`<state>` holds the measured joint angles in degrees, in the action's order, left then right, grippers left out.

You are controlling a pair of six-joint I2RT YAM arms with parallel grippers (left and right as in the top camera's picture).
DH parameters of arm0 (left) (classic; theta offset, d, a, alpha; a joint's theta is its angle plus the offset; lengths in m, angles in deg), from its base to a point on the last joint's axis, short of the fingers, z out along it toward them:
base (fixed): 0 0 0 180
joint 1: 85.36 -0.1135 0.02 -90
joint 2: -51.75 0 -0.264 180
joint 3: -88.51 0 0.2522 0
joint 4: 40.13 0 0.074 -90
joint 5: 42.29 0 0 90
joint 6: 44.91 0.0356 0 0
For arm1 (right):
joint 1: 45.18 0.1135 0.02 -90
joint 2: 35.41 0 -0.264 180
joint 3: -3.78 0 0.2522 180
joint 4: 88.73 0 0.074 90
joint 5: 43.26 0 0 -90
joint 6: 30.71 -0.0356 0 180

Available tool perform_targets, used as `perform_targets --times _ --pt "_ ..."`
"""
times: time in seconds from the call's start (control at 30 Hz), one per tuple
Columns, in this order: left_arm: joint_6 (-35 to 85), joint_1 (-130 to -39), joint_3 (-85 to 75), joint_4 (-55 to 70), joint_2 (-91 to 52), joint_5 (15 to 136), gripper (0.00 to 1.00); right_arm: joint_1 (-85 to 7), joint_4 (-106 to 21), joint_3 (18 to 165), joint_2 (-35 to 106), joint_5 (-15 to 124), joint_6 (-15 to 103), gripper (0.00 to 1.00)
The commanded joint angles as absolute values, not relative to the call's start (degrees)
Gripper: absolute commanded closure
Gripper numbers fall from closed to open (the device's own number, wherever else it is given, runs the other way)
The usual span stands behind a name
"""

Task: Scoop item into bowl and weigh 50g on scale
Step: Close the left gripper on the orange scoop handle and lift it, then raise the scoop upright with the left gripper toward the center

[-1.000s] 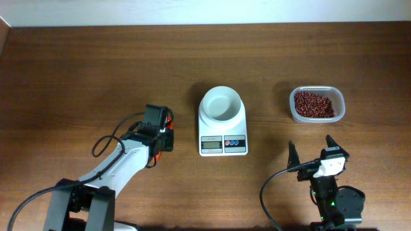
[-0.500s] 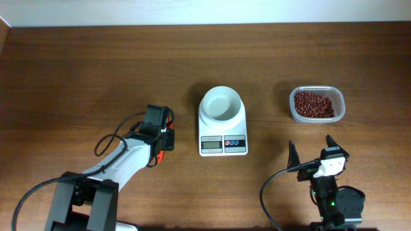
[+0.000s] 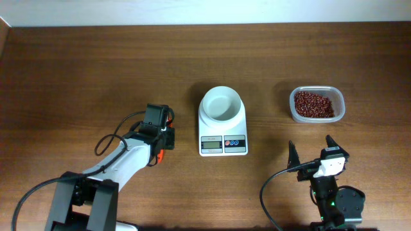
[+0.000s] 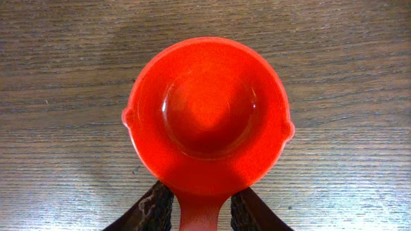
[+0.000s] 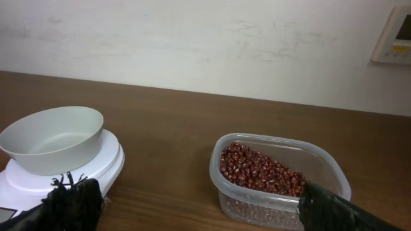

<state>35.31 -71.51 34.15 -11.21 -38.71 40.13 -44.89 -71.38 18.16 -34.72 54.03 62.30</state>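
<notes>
left gripper (image 4: pixel 200 215): jaws narrow, around but not yet pinching handle of empty red scoop (image 4: pixel 207 115), left of scale (image 3: pixel 223 144)
right gripper (image 3: pixel 310 146): jaws wide, empty, by tabletop (image 3: pixel 96 64) front edge
beans (image 3: pixel 313 104): in clear tub (image 3: pixel 339 109), toward right edge
bowl (image 3: pixel 221 104): empty, on scale, mid-tabletop
risk 1: scoop's path to tub crosses bowl; a clip would shift it
risk 2: loaded scoop twists in pinch, spills

nothing legible; the display (image 3: pixel 210 144) on the scale (image 3: pixel 223 130) is too small to read.
</notes>
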Motion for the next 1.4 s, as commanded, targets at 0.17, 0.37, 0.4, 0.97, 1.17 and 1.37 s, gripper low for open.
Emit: perform_targets --times 0.17,0.37,0.4,0.97,1.17,1.37 --pt "35.77 -71.27 34.63 -11.39 -39.1 39.69 0.78 -45.26 -71.05 17.85 -35.23 53.55 62.01 0.01" --pt "35.77 -71.27 34.63 -11.39 -39.1 39.69 0.73 -45.26 -71.05 17.85 -35.23 53.55 62.01 0.01" --pt "35.77 -71.27 34.63 -11.41 -39.1 39.69 0.72 -45.26 -71.05 17.85 -35.23 53.55 62.01 0.01" --pt "34.3 -71.27 33.62 -9.29 -35.23 39.76 0.92 -45.26 -71.05 17.85 -35.23 53.57 62.01 0.01" --pt "19.09 -71.34 30.96 -3.74 -25.16 39.96 1.0 -45.26 -71.05 17.85 -35.23 53.57 62.01 0.01" --pt "2.19 -75.97 28.6 -1.86 -15.15 55.45 1.0 -45.26 -71.05 17.85 -35.23 53.57 62.01 0.01"
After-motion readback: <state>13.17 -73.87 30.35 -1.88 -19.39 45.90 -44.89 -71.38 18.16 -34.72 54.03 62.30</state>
